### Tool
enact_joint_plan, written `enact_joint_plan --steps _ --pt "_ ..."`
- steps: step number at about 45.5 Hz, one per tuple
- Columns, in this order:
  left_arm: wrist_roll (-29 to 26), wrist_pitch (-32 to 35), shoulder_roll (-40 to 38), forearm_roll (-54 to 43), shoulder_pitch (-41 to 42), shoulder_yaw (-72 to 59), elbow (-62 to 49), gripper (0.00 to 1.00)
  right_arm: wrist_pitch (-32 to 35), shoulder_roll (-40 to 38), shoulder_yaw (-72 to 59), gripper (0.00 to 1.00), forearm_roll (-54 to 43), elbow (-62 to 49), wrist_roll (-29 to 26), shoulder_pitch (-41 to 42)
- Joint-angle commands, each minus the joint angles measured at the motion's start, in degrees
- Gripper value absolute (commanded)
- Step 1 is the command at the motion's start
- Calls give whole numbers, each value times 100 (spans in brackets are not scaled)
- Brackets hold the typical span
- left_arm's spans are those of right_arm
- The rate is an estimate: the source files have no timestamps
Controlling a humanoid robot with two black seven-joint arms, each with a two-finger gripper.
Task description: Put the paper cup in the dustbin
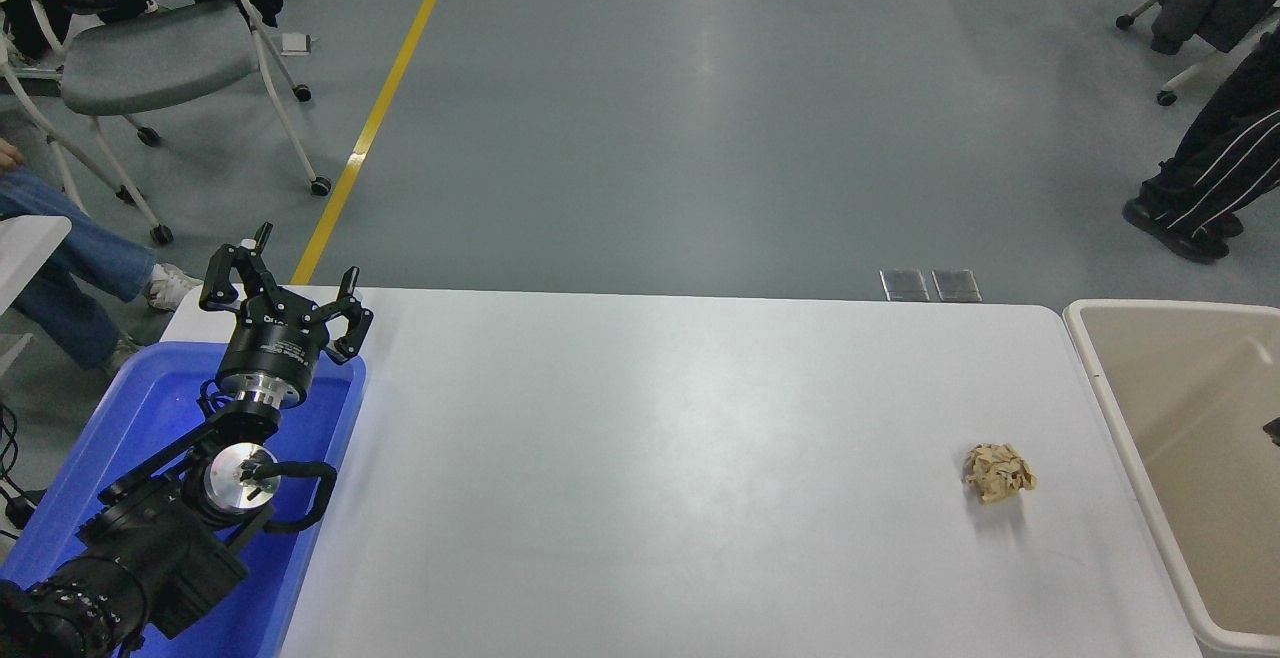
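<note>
Cup not showing; left gripper parking wide over blue tray.
You are seeing no paper cup; likely it is lying unseen inside the dustbin, far right. Paper ball sitting nearby.

1. There is a single view, from the head camera, set high on the robot's side of the white table and looking forward and down across it.
2. It stands far enough back to take in the table's full width, with the blue tray at the left edge and the dustbin cut by the right edge.
3. Past the far edge it reaches the grey floor, its yellow line and a wheeled chair.
</note>
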Motion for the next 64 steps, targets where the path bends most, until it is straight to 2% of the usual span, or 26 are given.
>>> enact_joint_plan --steps 1,17,24,34,47,53,61,64 --pt "0 0 0 -1 0 0 0 100 -59 74 32 99 -8 -9 -7 121" --pt "0 0 0 -1 0 0 0 100 -32 109 216 99 36 35 -7 121" --pt "0 0 0 -1 0 0 0 100 3 83 1059 99 720 131 80 253" --pt "0 0 0 -1 0 0 0 100 -6 109 1973 99 1258 887 1249 517" --pt "0 0 0 -1 0 0 0 100 -58 -58 4311 99 1267 2714 1460 429" --pt "0 0 0 -1 0 0 0 100 -137 -67 4716 99 1188 3496 1671 288" --pt "0 0 0 -1 0 0 0 100 -568 153 4760 99 1030 4279 2637 69" --pt "0 0 0 -1 0 0 0 100 -735 319 4935 99 767 4429 2814 -2"
